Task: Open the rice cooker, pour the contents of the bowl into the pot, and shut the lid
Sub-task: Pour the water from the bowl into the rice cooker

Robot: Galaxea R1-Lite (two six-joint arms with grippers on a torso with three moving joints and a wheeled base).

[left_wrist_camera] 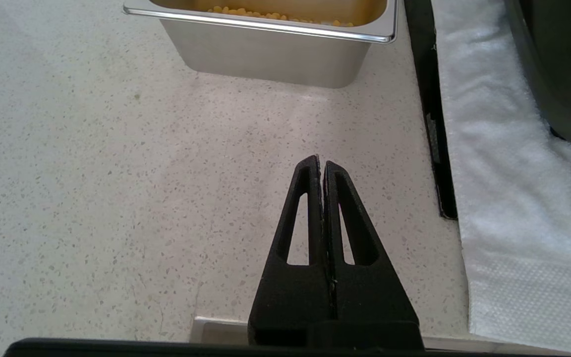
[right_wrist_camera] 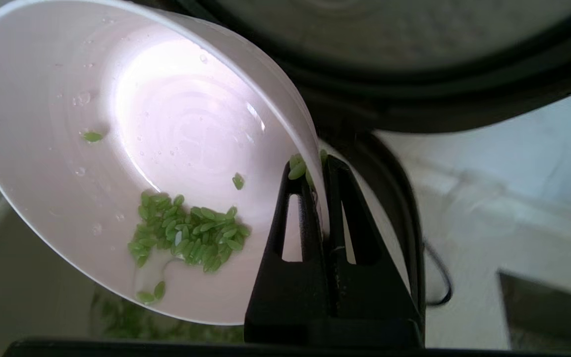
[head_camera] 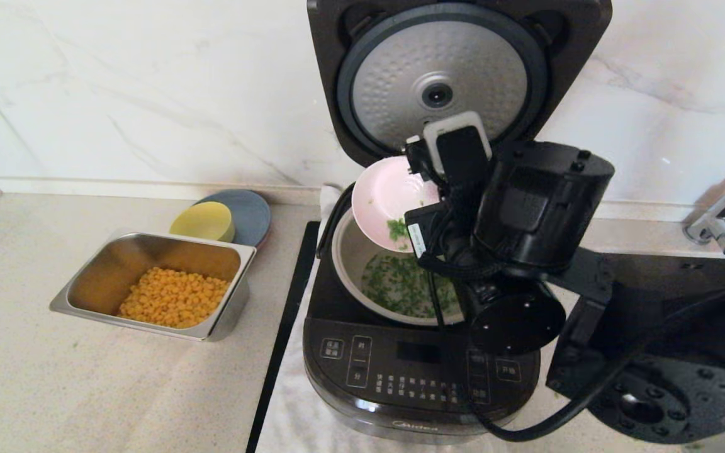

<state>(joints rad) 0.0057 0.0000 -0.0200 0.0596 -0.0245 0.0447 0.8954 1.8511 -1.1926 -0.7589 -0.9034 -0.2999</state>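
We have the right gripper (right_wrist_camera: 317,168) clamped on the rim of the small round pale pink-white bowl (head_camera: 384,198), one finger inside the wall and one outside, so the bowl can be tipped without slipping. We hold it steeply tilted over the round light grey-beige inner pot (head_camera: 353,255), low edge above the opening so whatever slides off drops inside. Most of the finely chopped bright green bits (head_camera: 403,286) already lie on the pot floor; a wet clump (right_wrist_camera: 186,235) clings near the bowl's low edge, plus a few strays higher up and a couple by the fingers (right_wrist_camera: 298,213). Our read: pour nearly done, the remainder is stuck by moisture and may need more tilt or a shake. The black hinged lid (head_camera: 457,75) with its dimpled silver inner plate stands upright behind the bowl, close to its upper rim, so we should watch clearance there. The large glossy black rice cooker (head_camera: 413,371) sits on a white cloth (left_wrist_camera: 498,198). Our left gripper (left_wrist_camera: 321,166) is parked over the speckled counter (left_wrist_camera: 117,173), fingers pressed together, holding nothing, near the rectangular steel tray (head_camera: 155,283) of yellow corn kernels (head_camera: 174,296). The yellow bowl (head_camera: 204,220) rests on a grey-blue plate (head_camera: 250,211) behind the tray. Lid closing remains.
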